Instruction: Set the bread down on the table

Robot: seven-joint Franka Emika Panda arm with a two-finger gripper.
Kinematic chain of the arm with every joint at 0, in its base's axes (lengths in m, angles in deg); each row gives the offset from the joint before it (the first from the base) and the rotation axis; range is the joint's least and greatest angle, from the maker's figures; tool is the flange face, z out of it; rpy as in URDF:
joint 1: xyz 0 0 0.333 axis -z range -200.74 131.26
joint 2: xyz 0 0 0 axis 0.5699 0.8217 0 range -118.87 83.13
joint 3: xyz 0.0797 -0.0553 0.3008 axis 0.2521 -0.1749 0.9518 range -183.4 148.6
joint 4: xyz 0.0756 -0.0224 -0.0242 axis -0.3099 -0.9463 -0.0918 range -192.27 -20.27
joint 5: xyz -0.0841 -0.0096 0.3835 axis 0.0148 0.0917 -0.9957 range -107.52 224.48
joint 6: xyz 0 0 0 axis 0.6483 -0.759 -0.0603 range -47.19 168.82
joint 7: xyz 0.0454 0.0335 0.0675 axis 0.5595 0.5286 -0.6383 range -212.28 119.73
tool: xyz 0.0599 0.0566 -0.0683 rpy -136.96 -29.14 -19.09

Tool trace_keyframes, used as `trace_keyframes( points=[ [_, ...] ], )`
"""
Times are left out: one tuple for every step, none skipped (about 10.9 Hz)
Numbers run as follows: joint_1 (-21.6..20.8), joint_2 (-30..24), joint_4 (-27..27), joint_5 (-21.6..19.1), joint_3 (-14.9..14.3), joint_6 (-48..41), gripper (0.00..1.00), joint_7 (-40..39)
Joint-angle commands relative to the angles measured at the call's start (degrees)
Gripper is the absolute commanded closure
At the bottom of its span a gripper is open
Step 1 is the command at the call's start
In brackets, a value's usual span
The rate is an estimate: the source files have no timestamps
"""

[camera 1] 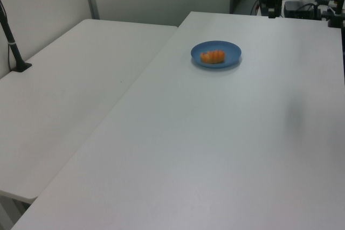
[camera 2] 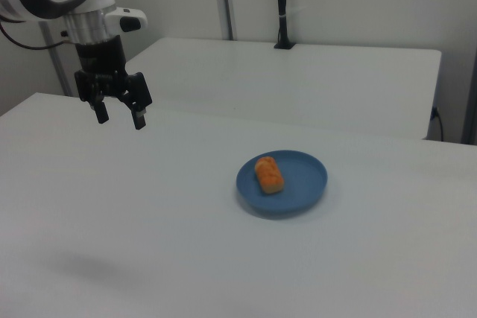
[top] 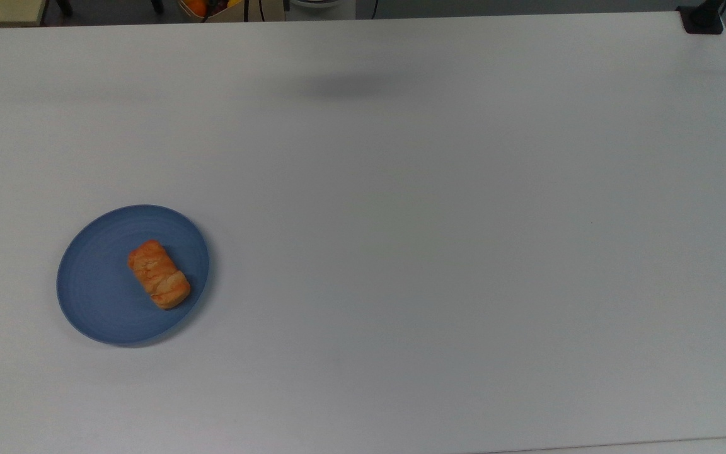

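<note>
The bread (top: 159,274), a small golden-orange roll, lies on a round blue plate (top: 95,284) at the top view's left. In the left view the bread (camera 1: 213,56) and plate (camera 1: 230,50) are at the far end of the white table (camera 1: 215,149). In the right view the bread (camera 2: 269,174) rests on the plate (camera 2: 305,176), and my gripper (camera 2: 119,115) hangs open and empty well above the table (camera 2: 149,243), far to the right view's left of the plate.
A second white table (camera 1: 64,100) adjoins at the left view's left, with a black pole (camera 1: 12,41) on it. A black clamp (top: 702,19) sits at the top view's upper right corner. My arm's shadow (top: 347,85) falls on the table.
</note>
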Motion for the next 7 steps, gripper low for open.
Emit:
trace_keyframes(
  points=[
    [-0.7, 1.6, 1.8, -0.9, -0.3, 0.6, 0.00, -0.6],
    [-0.5, 4.0, 4.5, -1.1, -0.3, 0.6, 0.00, -2.2],
    [0.0, 6.0, 6.3, -1.3, -0.4, 0.7, 0.00, -3.4],
    [0.6, 7.7, 7.2, -1.1, -0.5, 1.3, 0.00, -6.0],
    [2.2, 8.8, 8.2, -1.3, -0.5, 4.2, 0.00, -10.0],
    [3.4, 9.7, 8.4, -1.9, -0.4, 7.1, 0.00, -13.0],
    [5.2, 10.5, 8.4, -3.3, -0.5, 10.0, 0.00, -15.3]
  ],
)
